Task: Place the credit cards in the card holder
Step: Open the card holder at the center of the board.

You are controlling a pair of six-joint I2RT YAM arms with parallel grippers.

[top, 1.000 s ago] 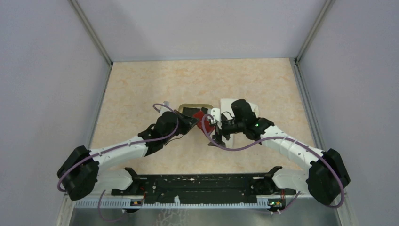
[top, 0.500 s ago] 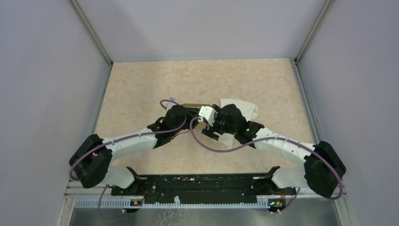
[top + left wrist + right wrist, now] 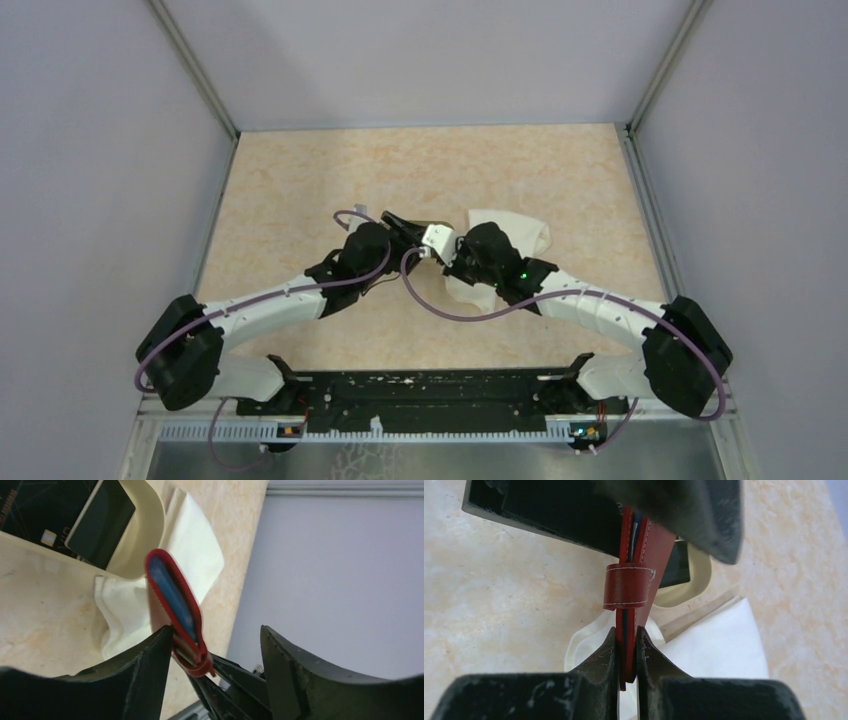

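Note:
The red card holder [image 3: 640, 555] hangs edge-on between the two grippers, with a light blue credit card [image 3: 175, 592] showing inside its fold. My right gripper [image 3: 626, 632] is shut on the holder's lower edge. My left gripper [image 3: 216, 630] stands open around the card holder [image 3: 162, 572], which only rests against the left finger [image 3: 145, 670]. Black credit cards [image 3: 97, 522] lie in the tan tray [image 3: 145, 535]. In the top view both grippers meet mid-table and hide the holder.
A white cloth [image 3: 512, 230] lies on the table under and to the right of the grippers, next to the tan tray [image 3: 696, 577]. The grey side wall [image 3: 340, 570] rises to the right of the table's edge.
My left gripper has opened and let go of the card holder. My right gripper has shut on it. Both arms have drawn closer together over the tray.

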